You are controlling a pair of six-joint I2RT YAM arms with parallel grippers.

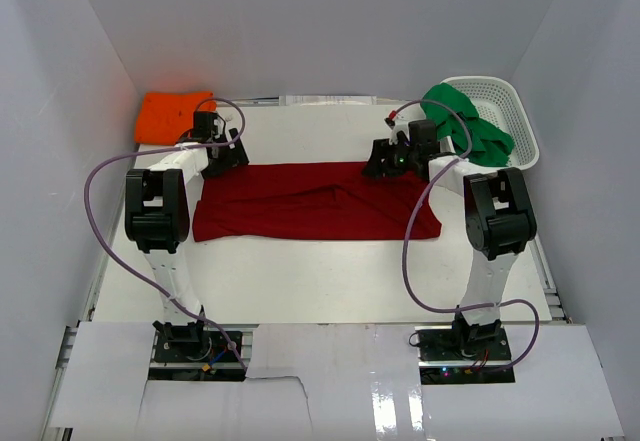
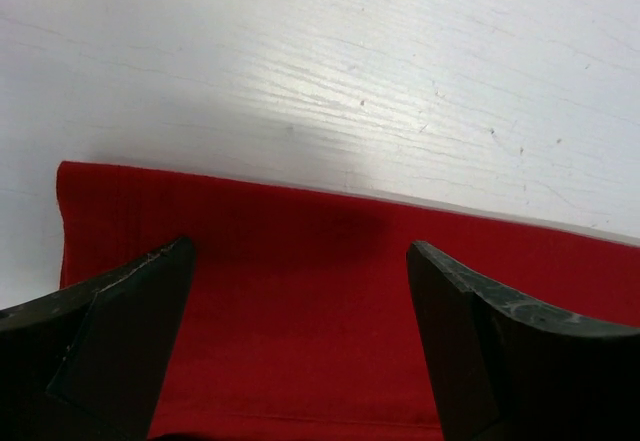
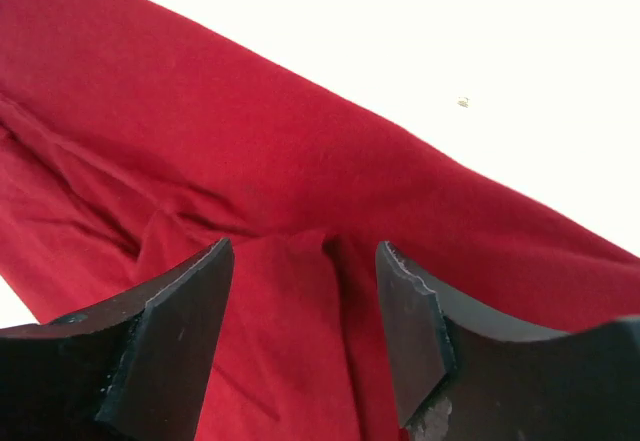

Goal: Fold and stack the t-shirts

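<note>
The dark red t-shirt lies spread flat across the middle of the table. The orange t-shirt lies folded at the back left. The green t-shirt hangs crumpled in the basket. My left gripper is open over the red shirt's far left corner; red cloth lies between its fingers, close to the shirt's far edge. My right gripper is open at the shirt's far edge, right of centre. A raised fold of red cloth stands between its fingers.
A white lattice basket stands at the back right corner. White walls close in the table on the left, back and right. Purple cables loop beside both arms. Bare white table lies just beyond the shirt's far edge.
</note>
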